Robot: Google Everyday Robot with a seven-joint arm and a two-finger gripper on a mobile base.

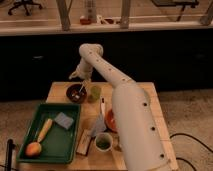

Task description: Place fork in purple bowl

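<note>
Robot arm [127,107], white and thick, is filling the right half of the camera view, reaching from the lower edge up and back over a wooden table [145,92] toward its far left corner. Beyond the table, a dark counter front is running across the room beneath a lit shelf.

On the table's left side, a green tray [72,137] is holding a wooden-handled tool [44,130], a grey square sponge [63,120] and an orange-yellow fruit [33,149] at its near corner. An orange bowl [109,120] is showing only partly behind the arm near the table's middle, with a long white-handled utensil [103,107] lying just beside it.

The purple bowl [76,93] is sitting near the far left corner of the table, a small green cup [94,93] standing just to its right. A white cup [103,142] with greenish contents is standing near the front edge.

The gripper [80,76] is hanging directly above the purple bowl; how its jaws are standing cannot be told. The fork [81,89] appears to be slanting down from the gripper into the bowl, its lower end over the bowl's dark interior, though whether it is touching the bottom is unclear.
</note>
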